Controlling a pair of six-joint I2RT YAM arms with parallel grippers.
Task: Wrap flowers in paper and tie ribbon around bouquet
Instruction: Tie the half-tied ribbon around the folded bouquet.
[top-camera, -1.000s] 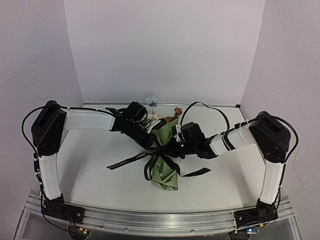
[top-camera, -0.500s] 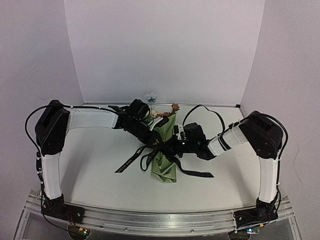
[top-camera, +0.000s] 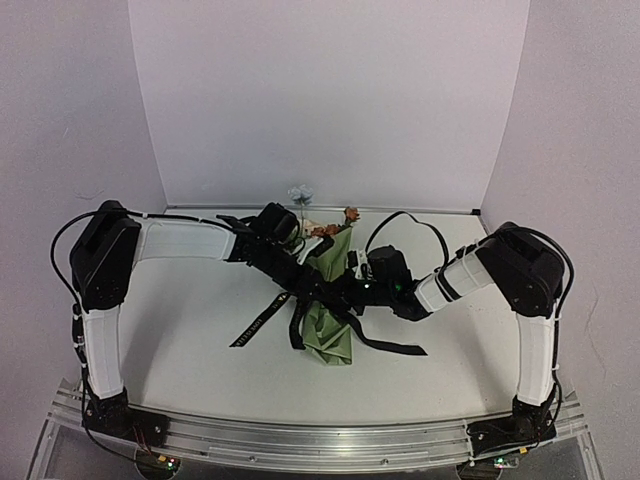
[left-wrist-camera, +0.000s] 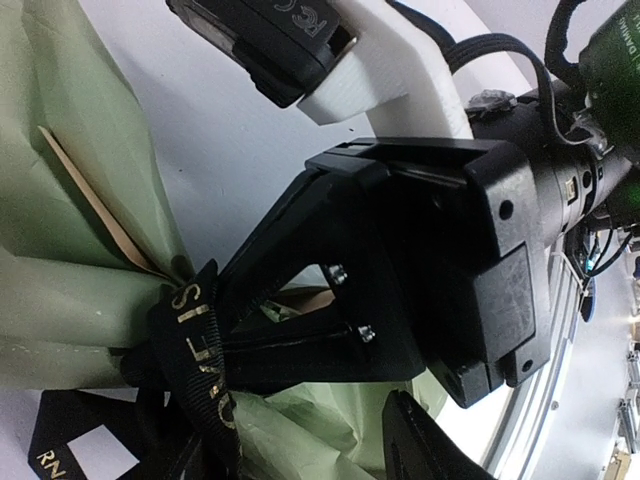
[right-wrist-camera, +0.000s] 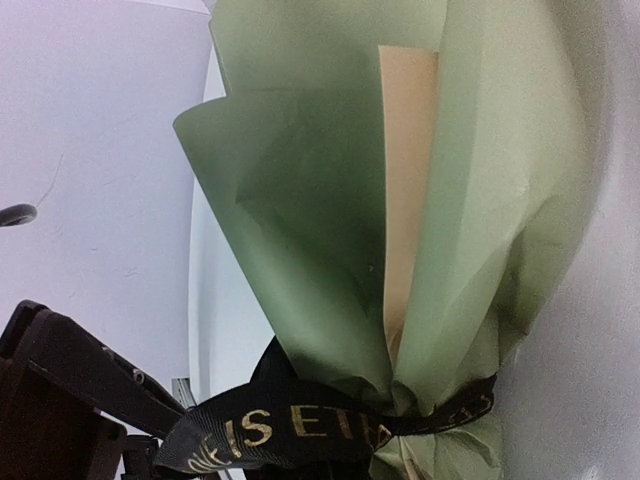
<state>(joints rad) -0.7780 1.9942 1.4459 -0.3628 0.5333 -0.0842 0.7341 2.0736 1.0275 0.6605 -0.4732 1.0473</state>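
1. Lower centre: the bouquet (top-camera: 328, 335) lies flat, with the ribbon (top-camera: 262, 318) trailing to both sides. Avoid tangling the tails.
2. Mid-frame: the right gripper (top-camera: 338, 292) is pinched shut on the ribbon at the waist. Maintain tension.
3. Left gripper (top-camera: 300, 284): I cannot tell whether it is apart or closed. It should take the left tail.
4. Upper centre: spare the flowers (top-camera: 330, 229).

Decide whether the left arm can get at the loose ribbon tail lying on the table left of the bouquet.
Probably yes: the left gripper hovers at the bouquet, and the ribbon trails flat on the table just beside it, with nothing in between.
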